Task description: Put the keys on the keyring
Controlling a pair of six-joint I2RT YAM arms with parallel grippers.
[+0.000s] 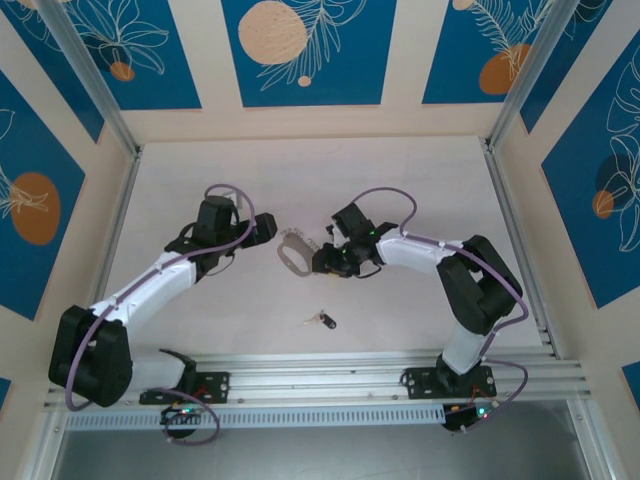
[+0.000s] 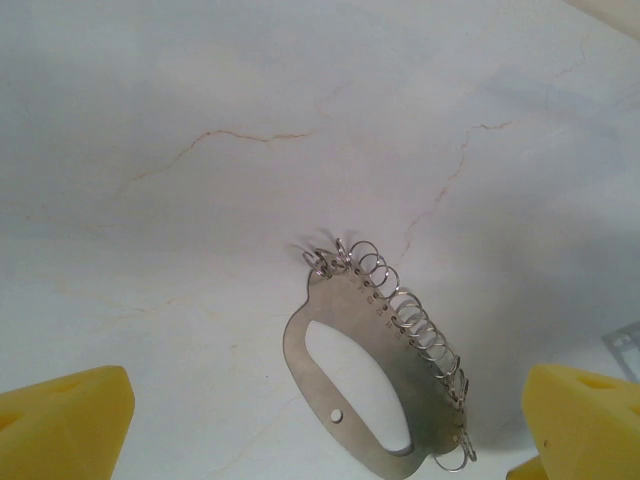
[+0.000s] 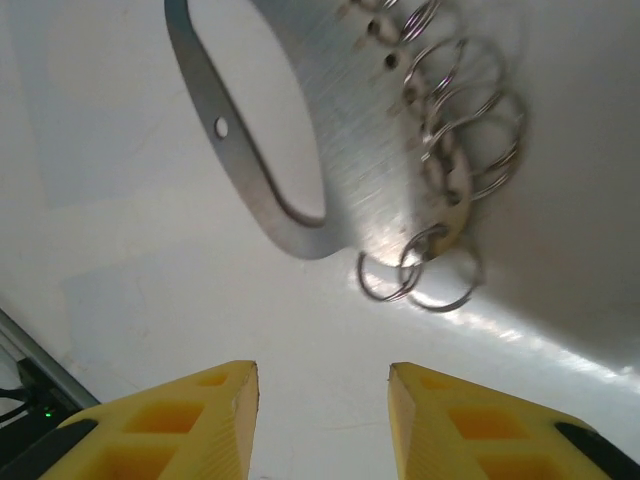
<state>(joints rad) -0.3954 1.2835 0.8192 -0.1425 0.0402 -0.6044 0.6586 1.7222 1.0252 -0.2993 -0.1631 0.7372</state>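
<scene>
Nothing is threaded yet, I judge. The keyring [image 1: 293, 252] lies mid-way across the bench [image 1: 400, 180], between my left gripper [image 1: 266, 230] and right gripper [image 3: 322, 400], both spread and empty. The keys [image 1: 322, 320] lie apart, toward the near edge.

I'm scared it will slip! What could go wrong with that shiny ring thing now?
The flat silvery metal keyring with wire loops lies flat on the smooth white table, so the open right gripper might shove it instead of gripping it. The tiny black-headed silvery key lies well apart from it and may be hard to pinch.
</scene>
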